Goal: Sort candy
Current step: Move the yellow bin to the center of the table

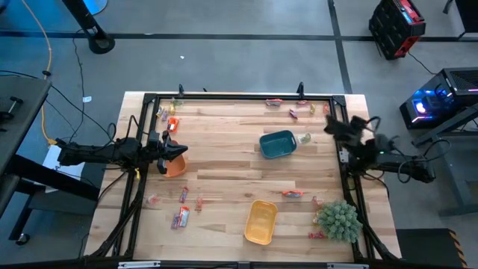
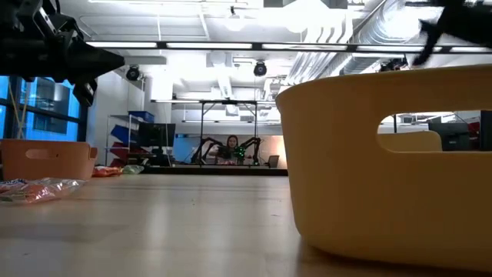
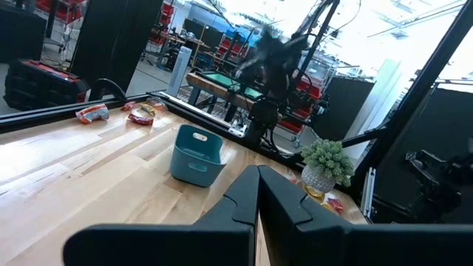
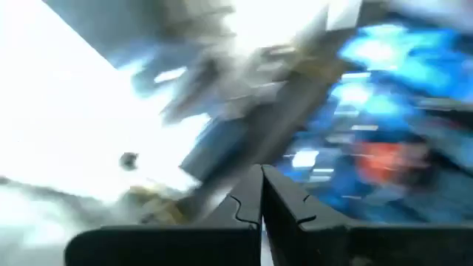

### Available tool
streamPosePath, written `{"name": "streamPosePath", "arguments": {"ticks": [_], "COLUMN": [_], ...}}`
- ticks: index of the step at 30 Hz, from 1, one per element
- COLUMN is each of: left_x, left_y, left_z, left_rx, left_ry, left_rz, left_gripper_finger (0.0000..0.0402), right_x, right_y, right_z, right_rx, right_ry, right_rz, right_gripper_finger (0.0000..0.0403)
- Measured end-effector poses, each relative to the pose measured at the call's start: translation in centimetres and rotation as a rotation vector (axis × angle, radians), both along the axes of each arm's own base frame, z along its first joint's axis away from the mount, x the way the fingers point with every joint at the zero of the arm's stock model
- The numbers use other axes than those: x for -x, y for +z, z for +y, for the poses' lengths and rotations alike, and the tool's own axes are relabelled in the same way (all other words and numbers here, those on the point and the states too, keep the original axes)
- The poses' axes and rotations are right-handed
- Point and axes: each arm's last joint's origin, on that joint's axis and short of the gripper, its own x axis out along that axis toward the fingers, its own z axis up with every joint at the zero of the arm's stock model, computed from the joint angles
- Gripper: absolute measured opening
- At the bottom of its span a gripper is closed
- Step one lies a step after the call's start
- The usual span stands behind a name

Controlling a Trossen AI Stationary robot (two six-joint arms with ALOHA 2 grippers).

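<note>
Small wrapped candy (image 1: pixel 292 194) lies scattered on the wooden table: a cluster at the far left (image 1: pixel 167 113), some along the far edge (image 1: pixel 297 110), a few near the left front (image 1: pixel 180 217) and by the plant. My left gripper (image 1: pixel 181 150) is shut and empty at the table's left edge, level, above the orange bin (image 1: pixel 174 167); its wrist view shows the closed fingers (image 3: pixel 258 185). My right gripper (image 1: pixel 329 127) is shut and empty at the right edge, raised and tilted upward, its fingers together (image 4: pixel 261 185). More candy (image 2: pixel 34 190) shows in the low view.
A blue bin (image 1: pixel 278 144) stands right of the table's middle and a yellow bin (image 1: pixel 261 222) near the front edge, large in the low view (image 2: pixel 384 161). A green spiky plant (image 1: pixel 340 219) sits at the front right. A black frame (image 1: pixel 224 96) borders the table.
</note>
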Motion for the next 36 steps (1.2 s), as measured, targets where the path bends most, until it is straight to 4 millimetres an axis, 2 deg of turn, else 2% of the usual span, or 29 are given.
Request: {"name": "streamPosePath", "arguments": {"ticks": [2,4,9,13,16,19,22,25,29,36], "left_x": [0.0,0.0,0.0,0.0,0.2,0.4,0.6,0.7,0.4,-1.2], "left_y": [0.0,0.0,0.0,0.5,1.3,2.0,2.6,3.1,4.4,6.7], "left_z": [0.0,0.0,0.0,0.1,0.1,0.2,0.5,0.4,0.0,-0.3], "left_rx": [0.000,0.000,0.000,0.017,0.123,0.171,0.231,0.249,0.217,0.106], "left_ry": [0.000,0.000,0.000,0.018,0.006,0.052,0.121,0.086,-0.027,-0.034], "left_rz": [0.000,-0.001,-0.002,-0.053,-0.158,-0.246,-0.321,-0.364,-0.332,-0.167], "left_gripper_finger": [0.0000,0.0000,0.0000,0.0000,0.0000,0.0000,0.0000,0.0000,0.0000,0.0000], "right_x": [0.4,-0.1,-4.0,-8.1,-11.0,-13.9,-16.6,-18.7,-21.2,-26.3], "right_y": [2.6,5.0,8.8,9.1,8.4,7.4,5.6,3.7,0.8,-4.2], "right_z": [0.5,0.8,1.3,2.0,2.9,4.3,6.4,8.9,11.4,12.6], "right_rx": [0.143,0.220,0.250,0.165,0.077,0.006,-0.081,-0.124,-0.107,0.015], "right_ry": [0.081,0.156,0.302,0.422,0.509,0.636,0.797,0.968,1.083,1.144], "right_rz": [-0.047,-0.002,0.400,0.793,1.022,1.151,1.257,1.355,1.482,1.641], "right_gripper_finger": [0.0000,0.0000,0.0000,0.0000,0.0000,0.0000,0.0000,0.0000,0.0000,0.0000]}}
